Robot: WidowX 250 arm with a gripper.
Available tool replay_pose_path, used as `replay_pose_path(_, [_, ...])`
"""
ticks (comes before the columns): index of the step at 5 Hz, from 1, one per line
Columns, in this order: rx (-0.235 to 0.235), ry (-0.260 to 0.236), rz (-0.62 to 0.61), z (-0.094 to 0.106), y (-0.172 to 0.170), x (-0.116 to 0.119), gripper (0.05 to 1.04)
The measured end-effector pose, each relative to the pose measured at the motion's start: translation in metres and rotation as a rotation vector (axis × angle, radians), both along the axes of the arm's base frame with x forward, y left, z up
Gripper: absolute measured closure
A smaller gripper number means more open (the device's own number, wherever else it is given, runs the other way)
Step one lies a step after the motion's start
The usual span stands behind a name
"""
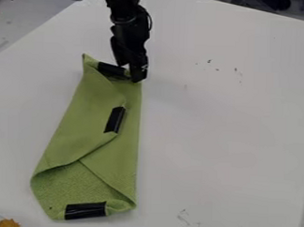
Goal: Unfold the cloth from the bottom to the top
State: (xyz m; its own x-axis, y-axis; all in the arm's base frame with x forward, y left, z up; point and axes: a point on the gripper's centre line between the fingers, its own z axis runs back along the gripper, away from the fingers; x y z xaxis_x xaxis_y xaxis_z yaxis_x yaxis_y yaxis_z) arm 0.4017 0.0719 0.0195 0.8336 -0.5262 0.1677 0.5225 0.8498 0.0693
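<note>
A black gripper [137, 77] hangs at the top end of the green cloth [89, 108], its tip over the cloth's upper right corner. Whether it holds the cloth there, I cannot tell. The cloth lies as a long folded strip, with layers overlapping along its right side and a curled fold near its lower end. Black tape marks the top edge beside the gripper, the middle flap and the bottom edge.
The white table [223, 127] extends to the right of the cloth, with small dark marks on it. An orange-yellow object [9, 224] with a thin rod lies at the lower left corner. Dark items stand beyond the table's far edge.
</note>
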Motion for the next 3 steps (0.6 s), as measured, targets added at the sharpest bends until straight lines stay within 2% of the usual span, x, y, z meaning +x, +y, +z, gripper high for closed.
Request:
replay_pose_path(1, [-0.002, -0.019, -0.034, -0.007, 0.009, 0.018, 0.083])
replay_pose_path(2, [0.073, -0.116, -0.078, 0.012, 0.020, 0.040, 0.083])
replay_pose_path(3, [0.153, -0.231, -0.121, 0.043, 0.022, 0.054, 0.083])
